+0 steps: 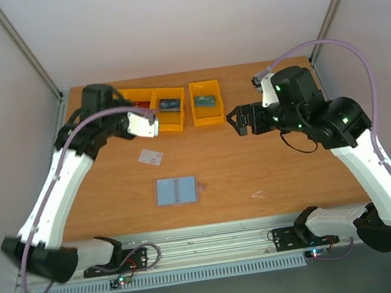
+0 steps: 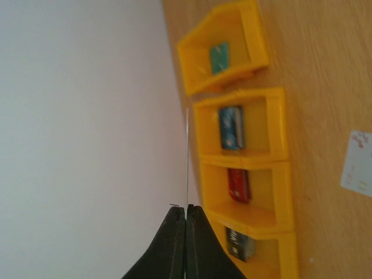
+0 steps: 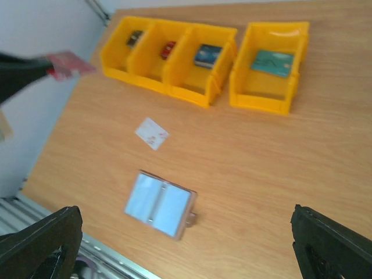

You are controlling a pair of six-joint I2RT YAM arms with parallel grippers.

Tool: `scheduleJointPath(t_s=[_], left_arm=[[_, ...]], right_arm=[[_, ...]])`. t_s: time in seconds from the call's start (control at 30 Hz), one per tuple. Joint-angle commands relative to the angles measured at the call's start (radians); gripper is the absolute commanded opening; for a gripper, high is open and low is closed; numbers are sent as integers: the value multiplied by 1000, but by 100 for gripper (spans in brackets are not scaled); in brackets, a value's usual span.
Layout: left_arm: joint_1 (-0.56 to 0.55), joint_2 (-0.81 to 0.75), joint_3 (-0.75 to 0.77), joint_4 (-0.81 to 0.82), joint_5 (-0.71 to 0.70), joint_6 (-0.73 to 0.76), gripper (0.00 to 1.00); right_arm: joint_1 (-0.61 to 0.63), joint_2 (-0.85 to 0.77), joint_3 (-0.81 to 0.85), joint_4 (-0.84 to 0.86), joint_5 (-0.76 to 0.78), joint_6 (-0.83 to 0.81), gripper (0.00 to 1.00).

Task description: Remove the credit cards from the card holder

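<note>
Holder (image 1: 178, 190) lies open and flat by the near edge of the desk (image 1: 294, 176), a pale card (image 1: 151, 156) between it and the bins (image 1: 209, 121). Left jaws pinch a red card (image 3: 71, 63) above the far-left bins; right jaws are wide and empty. Best to go low before letting go.

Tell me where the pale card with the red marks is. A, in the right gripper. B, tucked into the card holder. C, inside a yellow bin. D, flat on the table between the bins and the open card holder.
D: the pale card lies flat on the bare table, apart from both the yellow bins behind it and the open card holder in front.
</note>
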Motion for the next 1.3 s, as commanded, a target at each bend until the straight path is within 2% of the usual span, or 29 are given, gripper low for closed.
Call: scheduleJointPath(t_s=[0.0, 0.3, 0.53, 0.7, 0.9, 1.1, 1.27], left_arm=[[35, 227, 181, -67, -125, -32, 0], [139, 687, 506, -4, -142, -50, 0], [162, 937, 666, 4, -160, -27, 0], [167, 1021, 664, 42, -159, -6, 0], [182, 1132, 770, 56, -173, -3, 0], [196, 1144, 741, 58, -165, 23, 0], [196, 1149, 743, 72, -190, -27, 0]], right_arm=[[-60, 27, -44, -42, -20, -98, 98], [-166, 47, -89, -43, -80, -167, 98], [-277, 92, -96, -36, -146, -196, 98], [-336, 107, -119, 0, -203, -193, 98], [-375, 133, -129, 7, -240, -194, 98], [-391, 146, -141, 18, -258, -193, 99], [-398, 161, -139, 31, -289, -190, 98]])
